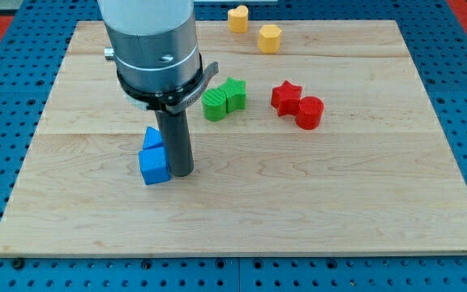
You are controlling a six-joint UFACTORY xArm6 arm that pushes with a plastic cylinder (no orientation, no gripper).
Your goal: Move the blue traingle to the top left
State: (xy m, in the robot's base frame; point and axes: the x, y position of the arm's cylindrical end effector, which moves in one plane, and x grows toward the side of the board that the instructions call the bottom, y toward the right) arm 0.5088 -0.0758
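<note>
The blue triangle (pixel 152 137) lies on the wooden board left of centre, partly hidden behind a blue cube (pixel 154 165) that sits just below it and touches it. My tip (pixel 182 173) rests on the board right beside the blue cube's right side, and just right of and below the triangle. The arm's large grey body (pixel 152 45) hangs over the board's upper left and hides what lies behind it.
Two green blocks (pixel 224 99) touch each other at centre top. A red star (pixel 285 97) and a red cylinder (pixel 309 112) touch at the right of them. A yellow heart (pixel 238 18) and a yellow hexagon (pixel 269 38) lie near the top edge. The board (pixel 339 211) sits on a blue table.
</note>
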